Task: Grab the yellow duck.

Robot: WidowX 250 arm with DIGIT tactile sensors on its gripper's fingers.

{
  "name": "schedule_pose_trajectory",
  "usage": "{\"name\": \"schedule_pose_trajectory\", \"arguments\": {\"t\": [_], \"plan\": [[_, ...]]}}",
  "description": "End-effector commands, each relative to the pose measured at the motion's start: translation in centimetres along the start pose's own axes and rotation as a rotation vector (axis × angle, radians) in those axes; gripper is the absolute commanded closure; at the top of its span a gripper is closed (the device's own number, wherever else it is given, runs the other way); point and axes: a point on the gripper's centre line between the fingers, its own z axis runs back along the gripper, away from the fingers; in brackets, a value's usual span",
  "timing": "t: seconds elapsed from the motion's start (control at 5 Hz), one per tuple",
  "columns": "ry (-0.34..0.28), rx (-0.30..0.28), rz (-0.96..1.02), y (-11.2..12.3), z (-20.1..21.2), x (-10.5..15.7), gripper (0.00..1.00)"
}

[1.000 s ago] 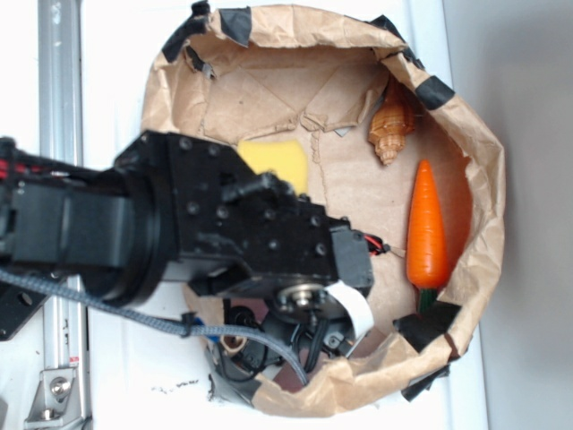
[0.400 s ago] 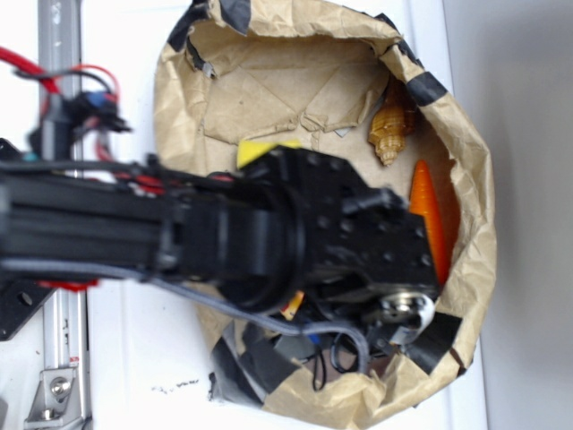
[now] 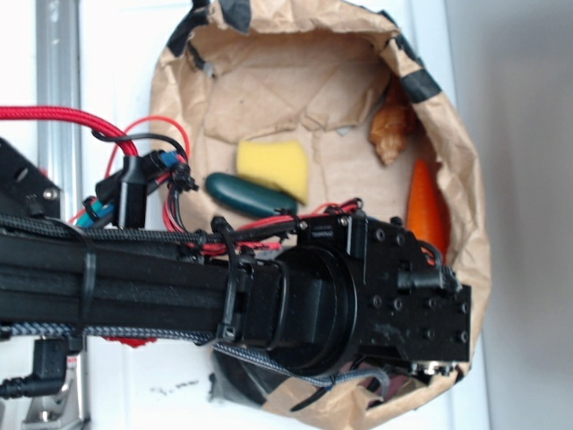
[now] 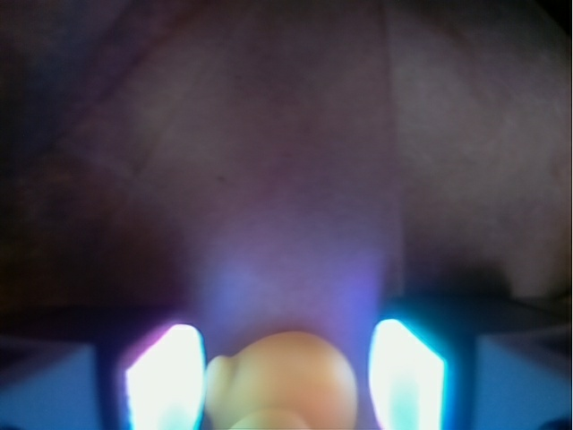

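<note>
In the wrist view the yellow duck (image 4: 282, 376) is a blurred, rounded yellow shape at the bottom centre, between the two bright fingers of my gripper (image 4: 285, 387). The left finger (image 4: 163, 376) is at the duck's side. A narrow gap separates the duck from the right finger (image 4: 405, 372). The gripper stands open around the duck. In the exterior view the black arm (image 3: 358, 296) reaches into the lower right of the brown paper bag (image 3: 466, 161) and hides both gripper and duck.
Inside the bag lie a yellow sponge (image 3: 273, 166), a dark green toy (image 3: 249, 194), a brown ridged toy (image 3: 392, 130) and an orange carrot (image 3: 426, 210) partly under the arm. The crumpled bag wall rises close around the wrist.
The arm has swung right and lower into the bag's lower right corner. That uncovers the sponge and green toy and covers the carrot's lower part.
</note>
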Motion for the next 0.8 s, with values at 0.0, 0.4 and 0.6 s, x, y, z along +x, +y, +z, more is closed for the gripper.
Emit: {"name": "schedule_pose_trajectory", "arguments": {"t": [0.0, 0.4, 0.6], "plan": [[-0.034, 0.021, -0.036, -1.4, 0.9, 0.4, 1.00], [-0.217, 0.148, 0.130, 1.2, 5.3, -0.7, 1.00], [-0.303, 0.258, 0.346, 3.5, 8.4, -3.1, 1.00]]}}
